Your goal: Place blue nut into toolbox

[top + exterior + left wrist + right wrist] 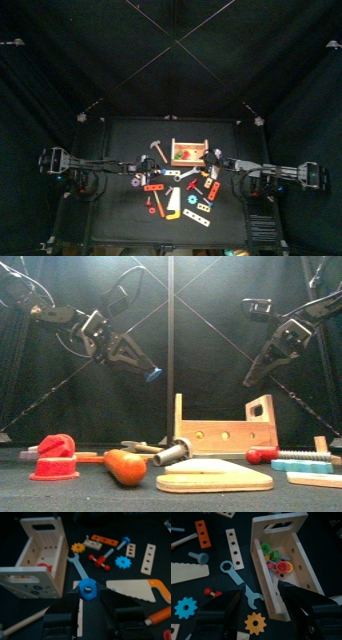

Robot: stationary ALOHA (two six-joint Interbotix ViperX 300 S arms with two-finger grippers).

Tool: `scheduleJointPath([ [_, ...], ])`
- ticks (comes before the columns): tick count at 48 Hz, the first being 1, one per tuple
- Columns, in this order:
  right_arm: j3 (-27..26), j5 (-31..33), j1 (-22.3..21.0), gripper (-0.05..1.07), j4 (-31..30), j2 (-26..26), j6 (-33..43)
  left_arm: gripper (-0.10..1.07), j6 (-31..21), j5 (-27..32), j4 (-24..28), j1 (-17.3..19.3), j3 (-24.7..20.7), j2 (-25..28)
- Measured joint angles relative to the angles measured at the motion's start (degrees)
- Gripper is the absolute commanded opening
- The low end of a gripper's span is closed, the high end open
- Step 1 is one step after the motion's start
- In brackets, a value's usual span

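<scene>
Our left hand [88, 601] pinches the blue nut [87, 589] by its fingertips, the toolbox [37, 559] well off to its side; released early, we'd miss, while our right hand [258, 594] hovers empty, spread wide.

A robot test pen, lab-style: black curtains [80, 50] close in every side, and crossed cords [201, 326] run in front of the drapes. Two black arms [100, 331] hang over a small black surface [120, 205] strewn with toy tools around a light-wood toolbox [225, 433]: a staged rig, not a home.
</scene>
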Motion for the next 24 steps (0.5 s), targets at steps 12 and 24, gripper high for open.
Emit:
scheduleJointPath([
  [12, 0.0, 0.0, -0.1, 0.89, -0.1, 0.2, 0.0, 0.61, 0.0, -4.4, 0.5, 4.7, -6.6, 4.4],
  [24, 0.0, 0.0, -0.1, 0.89, -0.1, 0.1, 0.0, 0.61, -0.2, -4.6, 0.4, 8.3, -15.1, 12.6],
])
